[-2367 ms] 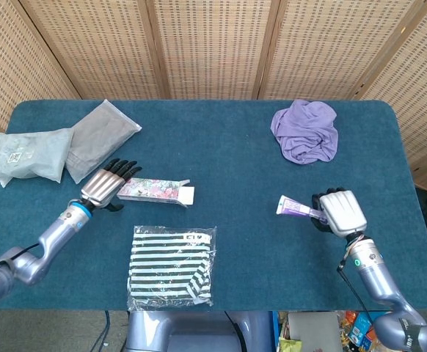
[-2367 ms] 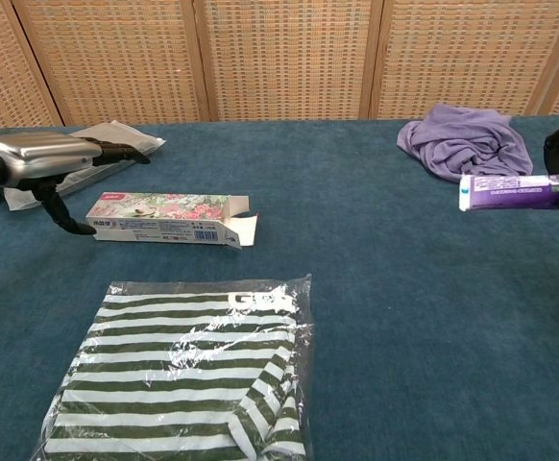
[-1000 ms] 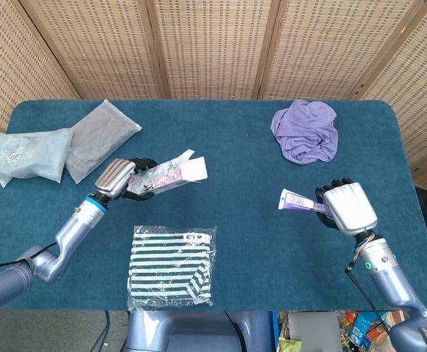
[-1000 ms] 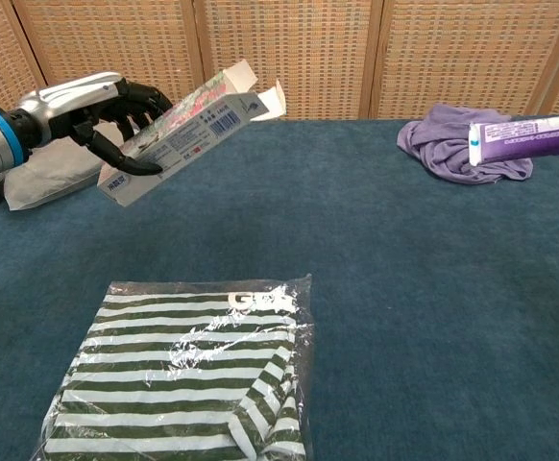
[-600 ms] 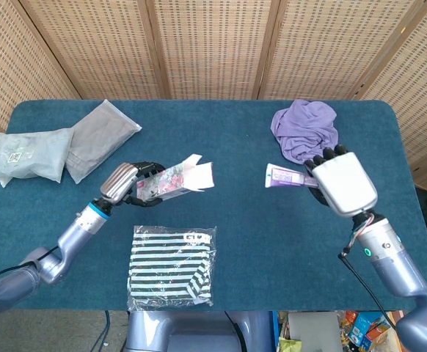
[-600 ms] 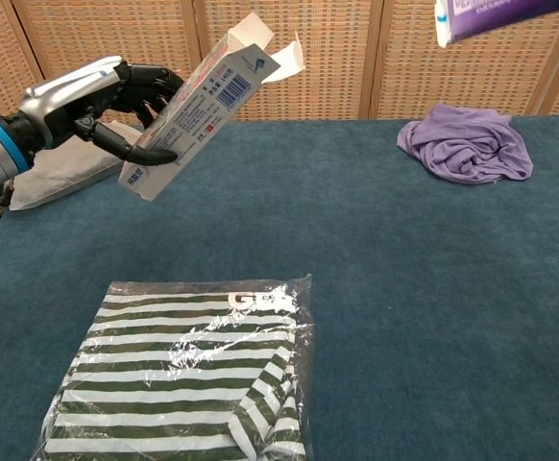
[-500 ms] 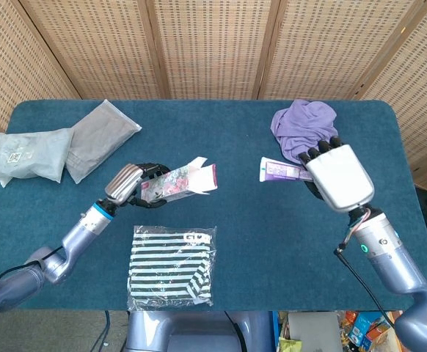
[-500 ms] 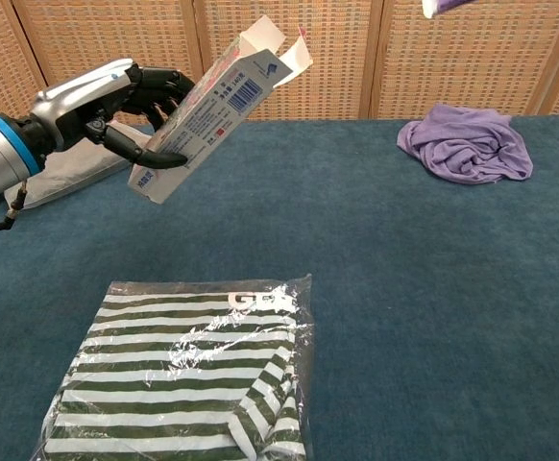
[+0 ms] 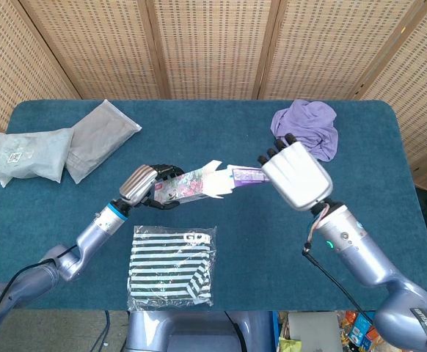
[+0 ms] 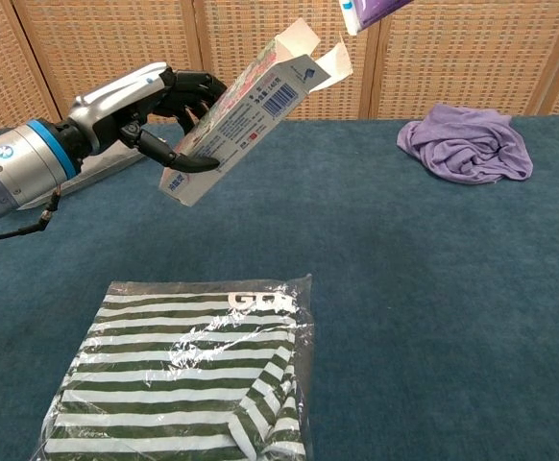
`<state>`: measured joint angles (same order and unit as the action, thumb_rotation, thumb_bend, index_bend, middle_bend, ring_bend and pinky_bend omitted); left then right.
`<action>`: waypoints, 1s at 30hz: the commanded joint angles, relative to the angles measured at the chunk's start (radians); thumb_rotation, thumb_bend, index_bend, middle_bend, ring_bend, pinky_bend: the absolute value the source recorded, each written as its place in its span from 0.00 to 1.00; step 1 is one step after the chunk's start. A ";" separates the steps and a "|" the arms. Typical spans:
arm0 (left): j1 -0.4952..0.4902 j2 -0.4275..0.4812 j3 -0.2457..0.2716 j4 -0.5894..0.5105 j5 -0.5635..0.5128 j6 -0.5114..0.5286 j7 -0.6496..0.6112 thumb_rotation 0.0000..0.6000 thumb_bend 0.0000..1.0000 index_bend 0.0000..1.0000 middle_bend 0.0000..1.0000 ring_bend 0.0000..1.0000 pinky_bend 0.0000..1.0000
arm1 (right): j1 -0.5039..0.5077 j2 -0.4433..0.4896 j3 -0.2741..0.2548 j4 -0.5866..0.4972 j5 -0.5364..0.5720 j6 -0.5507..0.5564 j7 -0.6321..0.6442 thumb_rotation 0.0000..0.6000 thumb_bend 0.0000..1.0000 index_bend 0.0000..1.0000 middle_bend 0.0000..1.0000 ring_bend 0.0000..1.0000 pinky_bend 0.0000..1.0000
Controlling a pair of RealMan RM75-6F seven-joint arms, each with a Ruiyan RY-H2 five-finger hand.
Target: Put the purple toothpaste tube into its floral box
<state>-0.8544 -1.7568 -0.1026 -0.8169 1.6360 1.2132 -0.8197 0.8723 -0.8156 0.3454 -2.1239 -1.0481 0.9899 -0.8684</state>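
Change: both our hands have closed toward mid-table since the previous frames, bringing tube and box nearly mouth to mouth; 2.4 seconds ago the box lay on the table.
Left fingers: our left hand [image 10: 140, 106] curls dark fingers [image 10: 195, 88] round the lower half of the floral box [image 10: 246, 106], gripping it above the table.
Right fingers: our right hand [image 9: 296, 174] shows mostly its back in the head view; its fingers wrap the purple toothpaste tube [image 9: 247, 175], holding it by the far end.
Box: tilted, open end up and to the right, flaps [image 9: 215, 180] spread wide.
Tube: lying roughly level in the head view, white flat end pointing left, just at the flaps; we cannot tell whether it has entered the mouth. In the chest view only its tip shows at the top edge, just beside the flaps.
Near: a striped garment in clear wrap [image 9: 172, 265] lies flat, below the box.
Far right: a crumpled purple cloth [image 9: 311, 126] rests behind our right hand.
Far left: two grey plastic packets [image 9: 63, 149] lie side by side on the blue table [image 9: 221, 125].
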 commanded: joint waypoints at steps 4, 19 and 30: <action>-0.010 -0.002 -0.008 -0.011 -0.007 0.008 0.009 1.00 0.25 0.52 0.47 0.41 0.48 | 0.077 -0.028 -0.007 -0.005 0.083 -0.015 -0.079 1.00 0.55 0.64 0.62 0.46 0.42; -0.036 -0.003 -0.033 -0.076 -0.027 0.025 0.058 1.00 0.25 0.52 0.48 0.41 0.48 | 0.191 -0.036 -0.040 -0.051 0.220 0.028 -0.189 1.00 0.55 0.64 0.63 0.46 0.42; -0.039 0.001 -0.030 -0.066 -0.035 0.027 0.078 1.00 0.25 0.52 0.48 0.41 0.48 | 0.222 -0.012 -0.080 -0.077 0.249 0.056 -0.218 1.00 0.55 0.65 0.63 0.46 0.42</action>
<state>-0.8938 -1.7559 -0.1330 -0.8835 1.6016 1.2400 -0.7421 1.0930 -0.8286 0.2673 -2.2004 -0.8003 1.0450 -1.0853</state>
